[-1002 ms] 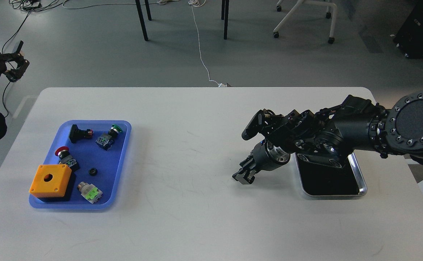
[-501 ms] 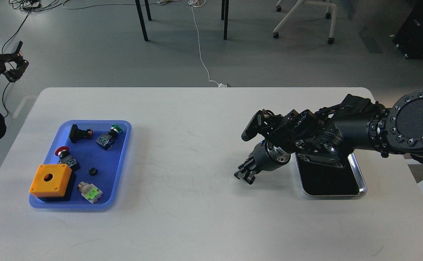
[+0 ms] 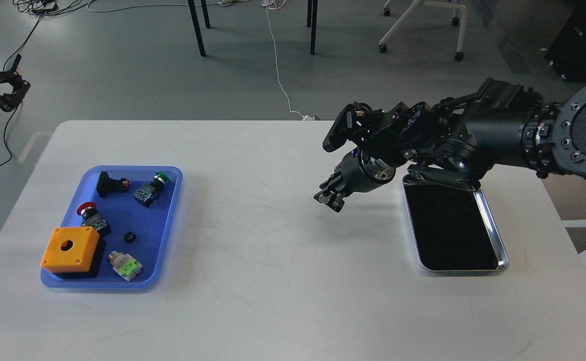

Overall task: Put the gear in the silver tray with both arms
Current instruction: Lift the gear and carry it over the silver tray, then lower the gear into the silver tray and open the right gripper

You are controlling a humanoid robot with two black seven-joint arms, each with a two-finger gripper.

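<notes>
The gear (image 3: 130,236) is a small black ring lying in the blue plastic tray (image 3: 171,210) at the table's left. The silver tray (image 3: 501,258) sits at the right with a dark mirror-like bottom and nothing in it. My right arm reaches in from the right above the silver tray's far end. Its gripper (image 3: 329,196) hangs over the bare table left of that tray, dark and small, with nothing seen in it. My left gripper (image 3: 9,87) is off the table at the far left edge, its claws spread and empty.
The blue tray also holds an orange box (image 3: 69,249) with a hole, a red push button (image 3: 88,213), a green push button (image 3: 150,189), a black switch (image 3: 108,184) and a green-and-white part (image 3: 125,265). Chair and table legs stand on the floor beyond the table.
My right arm has risen and swung toward the far side, carrying its gripper up and away from the silver tray's near left side and uncovering more of the tray. My left gripper has drifted left.
</notes>
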